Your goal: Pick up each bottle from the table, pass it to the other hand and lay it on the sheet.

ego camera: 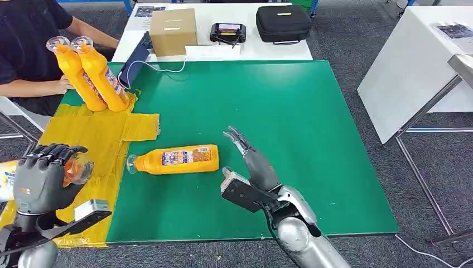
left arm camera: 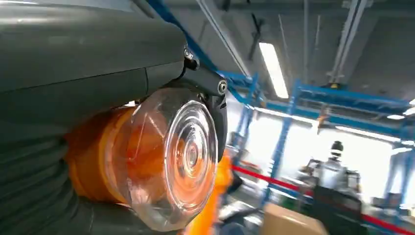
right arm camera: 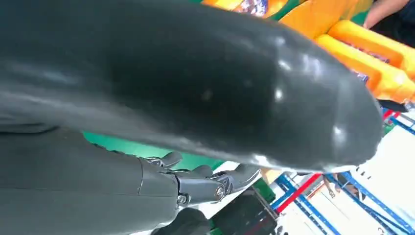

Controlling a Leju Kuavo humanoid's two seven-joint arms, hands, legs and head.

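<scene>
L hand (ego camera: 42,178) grips orange bottle (ego camera: 77,169) over yellow sheet (ego camera: 100,139). R hand (ego camera: 248,162) empty, fingers apart, beside lying bottle (ego camera: 175,159) on green mat (ego camera: 279,111).

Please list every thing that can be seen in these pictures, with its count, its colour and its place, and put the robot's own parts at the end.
Orange plastic bottles with clear caps: four; two standing side by side on the yellow sheet, one lying on the green mat, one held by the left hand.
Yellow sheet: one, on the table's left part.
Green mat: one, covering the table.
Brown cardboard box: one, on the white table behind.
Black zipped case: one, same white table.
Small black device with screen: one, between box and case.
Person in dark shirt: one, at far left.
Left hand: grey, grips a bottle.
Right hand: grey, fingers spread, beside the mat bottle.
</scene>
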